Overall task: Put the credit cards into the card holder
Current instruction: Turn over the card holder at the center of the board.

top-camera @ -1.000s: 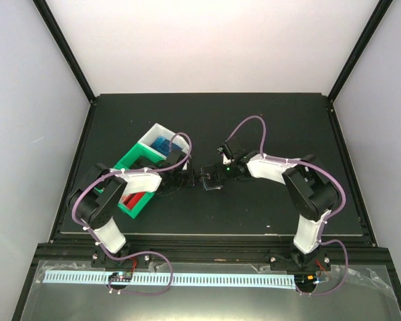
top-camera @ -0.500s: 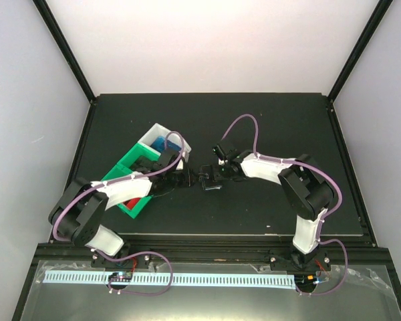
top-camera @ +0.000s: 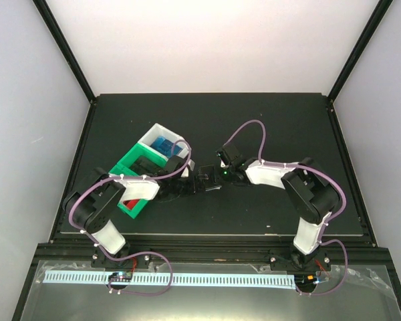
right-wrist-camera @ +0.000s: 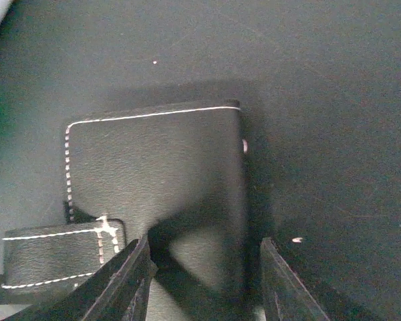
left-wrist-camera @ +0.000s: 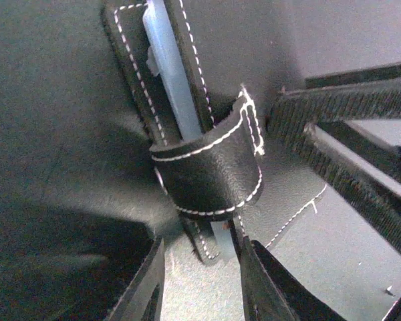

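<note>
Left arm had folded back at elbow; both grippers stayed at holder. Left gripper [left-wrist-camera: 202, 284] stood parted, card holder [left-wrist-camera: 190, 73] tip between fingers, strap [left-wrist-camera: 210, 177] wrapped shut. Right gripper [right-wrist-camera: 204, 274] stood parted, astride holder. Seemingly a card loaded.

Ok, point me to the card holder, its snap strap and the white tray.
card holder [right-wrist-camera: 154, 174], right wrist view, middle of its black outer face.
snap strap [left-wrist-camera: 210, 175], left wrist view, front of the stitched loop.
white tray [top-camera: 150, 134], top external view, its left wall.
</note>
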